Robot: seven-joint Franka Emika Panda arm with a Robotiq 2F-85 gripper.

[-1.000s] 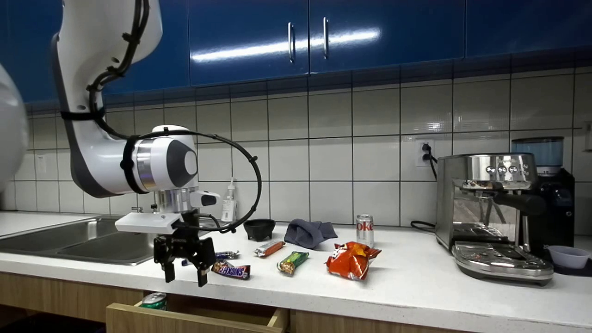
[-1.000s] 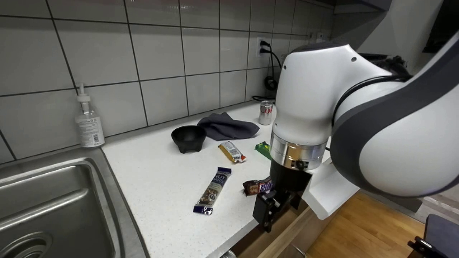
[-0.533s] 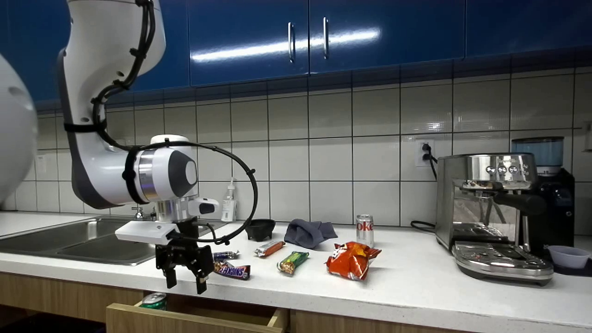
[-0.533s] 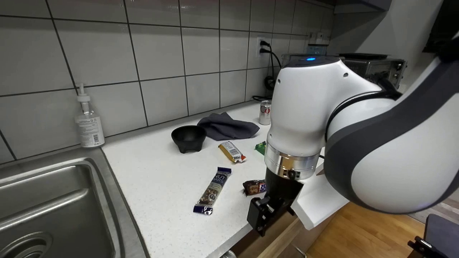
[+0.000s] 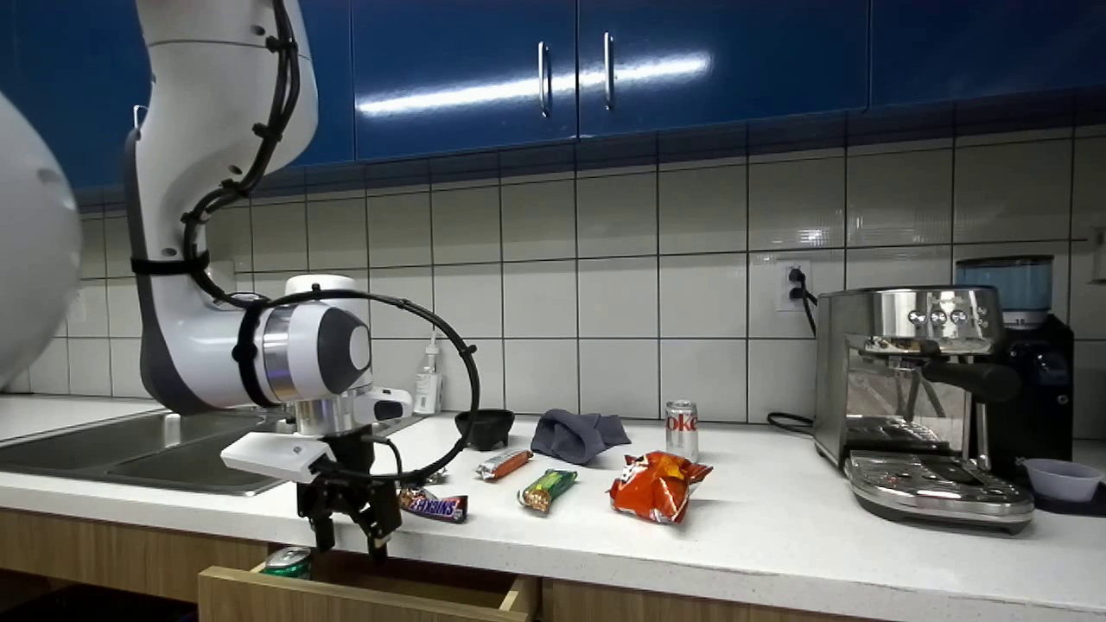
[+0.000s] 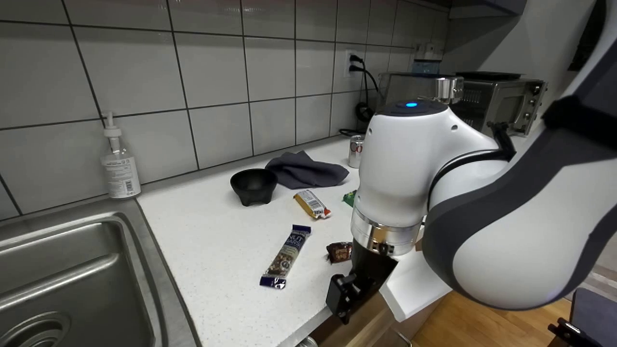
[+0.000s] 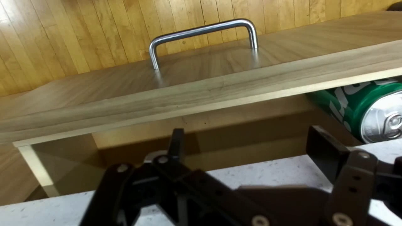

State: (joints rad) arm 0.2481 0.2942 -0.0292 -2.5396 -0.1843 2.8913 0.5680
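Note:
My gripper (image 5: 351,546) hangs with its fingers pointing down, by the counter's front edge and over the pulled-out wooden drawer (image 5: 363,598). In the wrist view the gripper (image 7: 246,135) stands wide open, and nothing sits between its fingers (image 7: 325,147). Beyond them lie the drawer's inside and its front panel (image 7: 201,94), which carries a metal handle (image 7: 204,30). A green can (image 7: 348,108) lies in the drawer at the right of that view, partly cut off. On the counter near the gripper is a Snickers bar (image 5: 439,508), partly covered by the arm in an exterior view.
Several items lie on the counter: a nut bar (image 6: 286,258), an orange-wrapped bar (image 5: 504,465), a green packet (image 5: 547,491), a red chip bag (image 5: 658,488), a Coke can (image 5: 682,430), a dark cloth (image 5: 579,436) and a black bowl (image 6: 254,186). A sink (image 6: 72,260) and coffee machine (image 5: 916,406) flank them.
The arm has come down, bringing my gripper lower toward the drawer. The jaws have stayed open. The drawer and the counter items have not moved.

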